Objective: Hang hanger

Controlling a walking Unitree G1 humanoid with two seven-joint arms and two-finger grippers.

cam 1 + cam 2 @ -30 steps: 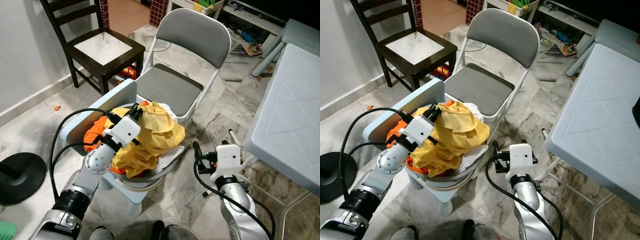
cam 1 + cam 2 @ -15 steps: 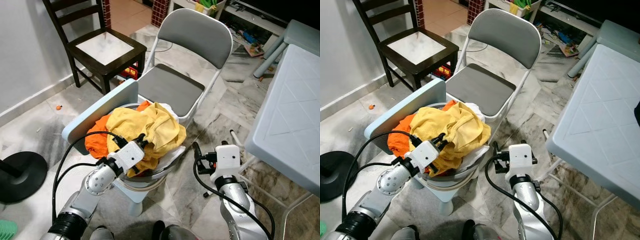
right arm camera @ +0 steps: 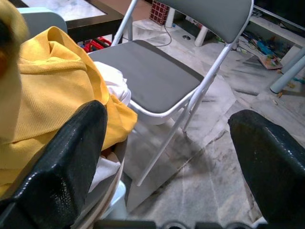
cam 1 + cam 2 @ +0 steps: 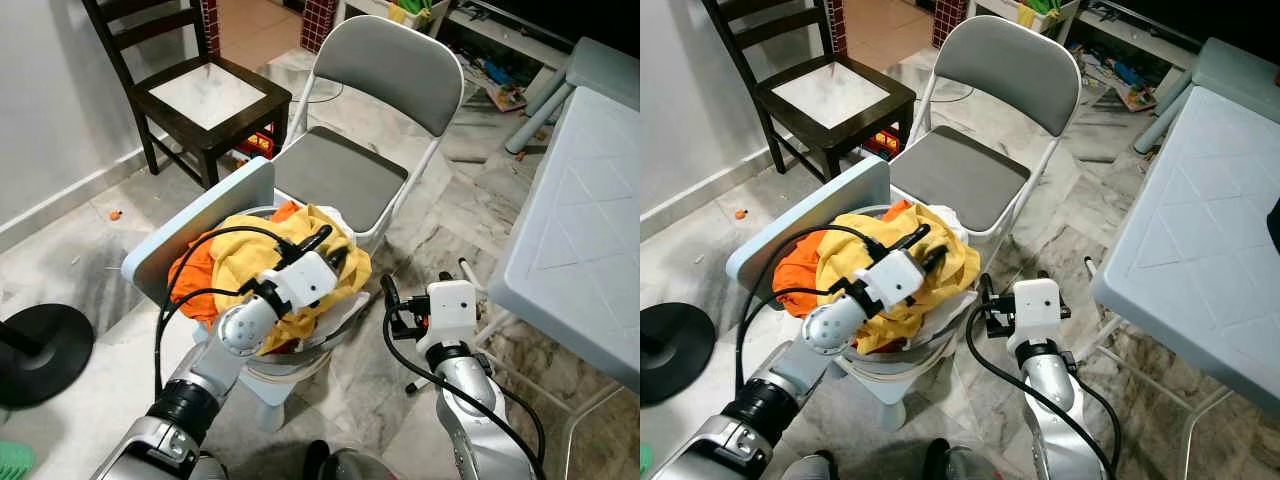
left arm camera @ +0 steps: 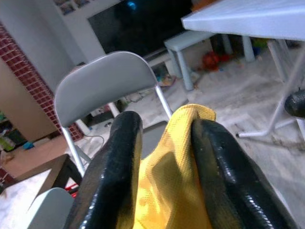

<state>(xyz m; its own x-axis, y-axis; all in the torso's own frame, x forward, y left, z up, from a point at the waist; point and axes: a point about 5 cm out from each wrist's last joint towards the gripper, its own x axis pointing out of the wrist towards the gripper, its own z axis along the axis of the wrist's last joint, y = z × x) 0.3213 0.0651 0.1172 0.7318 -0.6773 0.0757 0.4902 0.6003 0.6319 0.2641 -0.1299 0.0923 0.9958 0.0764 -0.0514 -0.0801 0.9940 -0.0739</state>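
My left gripper (image 4: 322, 248) sits on top of the laundry pile, its fingers (image 5: 112, 176) open around a fold of the yellow garment (image 4: 255, 268), cloth bunched between them. That pile fills a round basket (image 4: 902, 358) on a pale blue stool (image 4: 195, 238), just in front of the grey folding chair (image 4: 345, 172). I can't make out any hanger among the clothes (it may be buried, or elsewhere). My right gripper (image 4: 388, 296) hangs beside the basket, on the side toward the white tabletop (image 4: 578, 230), fingers (image 3: 59, 161) spread wide and holding nothing. To do this well, I judge I should lift the yellow garment slowly and straight up from the basket, watching that the orange garment (image 4: 188, 281) beneath doesn't drag along and tip things, then bring the free gripper in to steady the cloth.
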